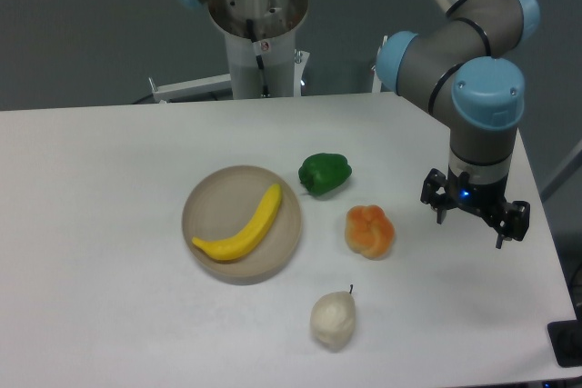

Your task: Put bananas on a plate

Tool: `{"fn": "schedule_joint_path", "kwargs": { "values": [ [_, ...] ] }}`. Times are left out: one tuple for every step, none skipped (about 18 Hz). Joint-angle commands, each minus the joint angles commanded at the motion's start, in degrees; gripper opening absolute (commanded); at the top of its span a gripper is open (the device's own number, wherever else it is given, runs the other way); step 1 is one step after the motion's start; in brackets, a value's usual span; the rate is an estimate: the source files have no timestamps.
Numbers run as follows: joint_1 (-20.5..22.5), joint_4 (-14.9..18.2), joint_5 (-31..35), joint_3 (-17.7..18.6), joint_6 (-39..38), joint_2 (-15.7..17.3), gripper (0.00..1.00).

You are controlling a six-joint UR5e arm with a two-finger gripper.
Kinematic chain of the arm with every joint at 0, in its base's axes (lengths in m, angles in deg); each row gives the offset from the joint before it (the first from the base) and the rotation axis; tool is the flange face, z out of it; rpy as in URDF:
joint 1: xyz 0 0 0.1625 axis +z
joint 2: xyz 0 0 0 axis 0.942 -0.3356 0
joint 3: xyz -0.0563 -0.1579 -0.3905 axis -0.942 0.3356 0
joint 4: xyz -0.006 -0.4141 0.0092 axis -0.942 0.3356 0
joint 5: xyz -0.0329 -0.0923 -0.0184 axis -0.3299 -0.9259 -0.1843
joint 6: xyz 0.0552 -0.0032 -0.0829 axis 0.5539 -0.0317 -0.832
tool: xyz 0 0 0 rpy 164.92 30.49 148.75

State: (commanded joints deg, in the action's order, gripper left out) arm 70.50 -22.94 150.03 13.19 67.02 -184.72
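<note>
The yellow banana [244, 227] lies diagonally across the round beige plate [211, 195], left of the table's middle. My gripper [472, 218] hangs over the right side of the table, well away from the plate and to the right of the orange fruit. Its fingers stand apart, open, with nothing between them.
A green pepper [325, 174] sits just right of the plate's upper edge. A lumpy orange fruit [369, 231] lies between plate and gripper. A whitish pear [333, 319] rests near the front. The table's right edge runs close to the gripper. The robot base [259, 38] stands at the back.
</note>
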Motion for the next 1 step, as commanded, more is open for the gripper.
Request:
{"fn": "schedule_joint_path", "kwargs": {
  "values": [
    [0.0,0.0,0.0,0.0,0.0,0.0,1.0]
  ]
}}
